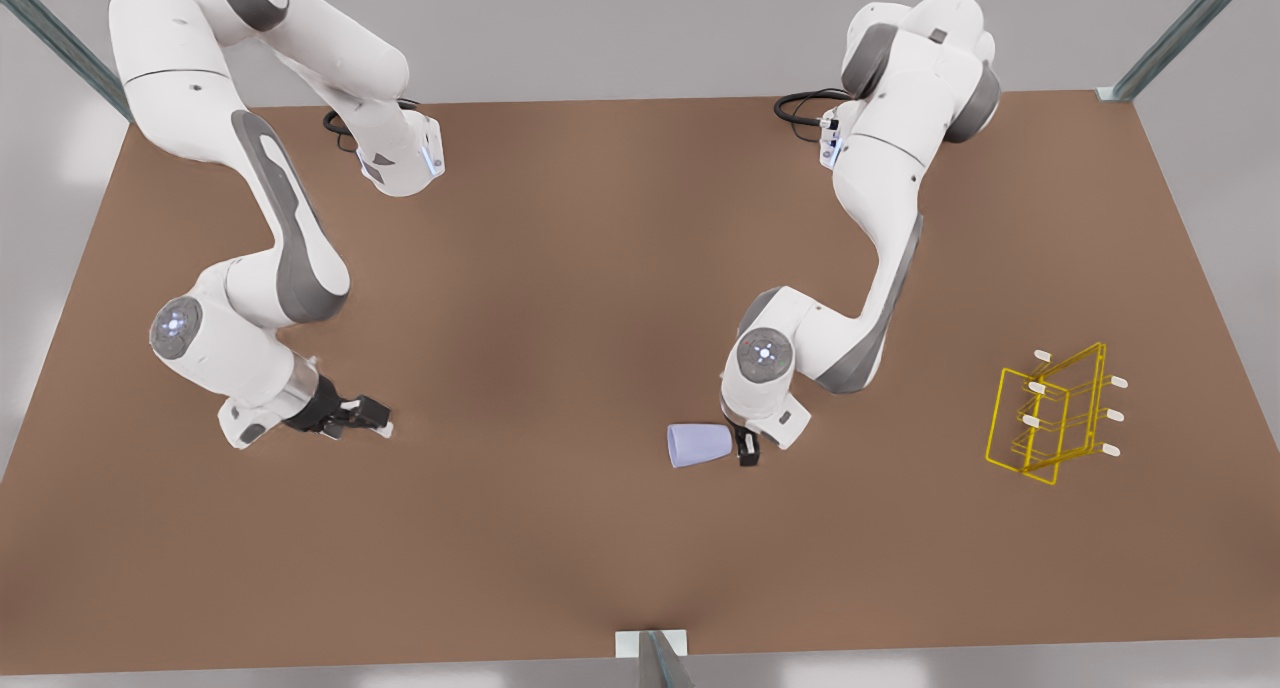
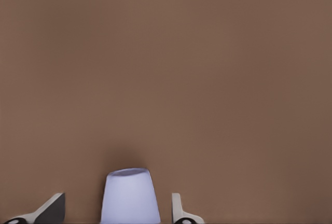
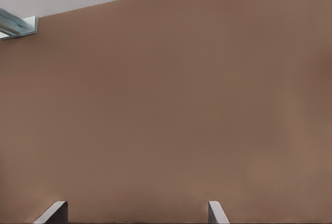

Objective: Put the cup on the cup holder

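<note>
The small lavender-blue tapered cup [image 1: 700, 445] lies on its side on the brown table [image 1: 560, 298], between the spread fingers of the left gripper [image 1: 745, 448], long axis pointing away from the yellow wire cup holder [image 1: 1050, 413], while the right gripper [image 1: 365, 418] waits open, well apart

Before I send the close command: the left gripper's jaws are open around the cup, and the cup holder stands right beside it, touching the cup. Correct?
Not quite. The left gripper does have its jaws open on either side of the cup, as the left wrist view shows. But the cup holder is not touching the cup: in the front view it stands well apart, far toward the front view's right.
</note>
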